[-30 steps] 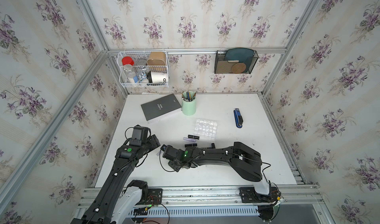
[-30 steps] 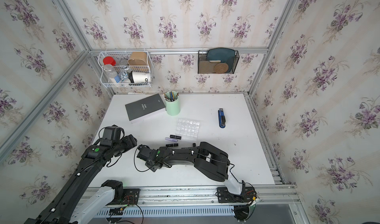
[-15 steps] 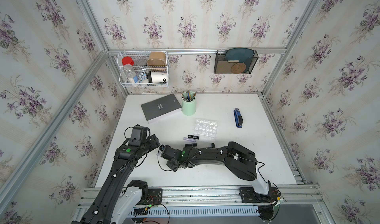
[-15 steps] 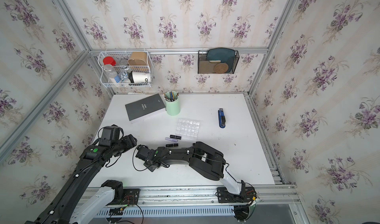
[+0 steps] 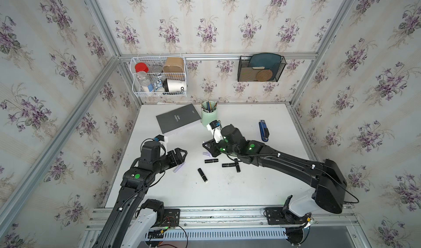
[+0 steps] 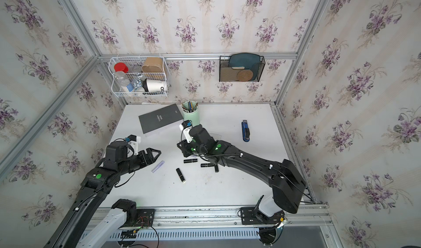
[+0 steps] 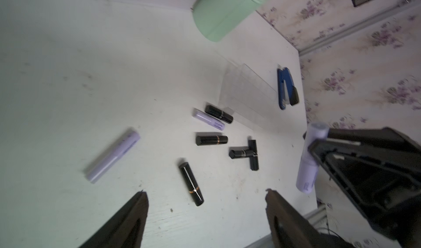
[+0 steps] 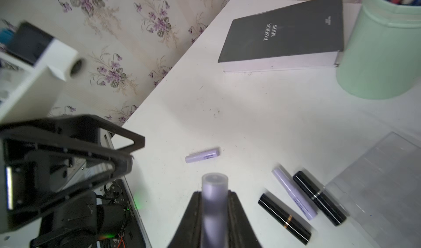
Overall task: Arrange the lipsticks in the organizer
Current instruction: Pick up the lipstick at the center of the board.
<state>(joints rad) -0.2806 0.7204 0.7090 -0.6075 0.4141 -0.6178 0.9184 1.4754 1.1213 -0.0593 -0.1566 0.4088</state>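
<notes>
Your right arm has swung back from the front left of the worktop (image 5: 250, 190), where it sat beside the left arm, to the middle. You now have the right fingers (image 8: 191, 215) clamped on a lilac lipstick (image 8: 214, 187), whose end pokes out past the tips. Your left fingers (image 7: 134, 217) stand spread wide apart over the left side of the worktop. A second lilac lipstick (image 5: 178, 167) lies flat just beside them.

Four black lipsticks (image 5: 211, 160) lie loose near the middle, two of them touching in a T. A third lilac lipstick (image 7: 208, 119) and a fifth black lipstick (image 7: 218, 114) lie side by side, just beside the organizer (image 7: 248, 94). The organizer sits near the middle of the worktop, between the green pen cup (image 5: 208, 116) by the back edge and the blue stapler (image 5: 263, 130) toward the right edge. In both top views your right arm covers most of it.
</notes>
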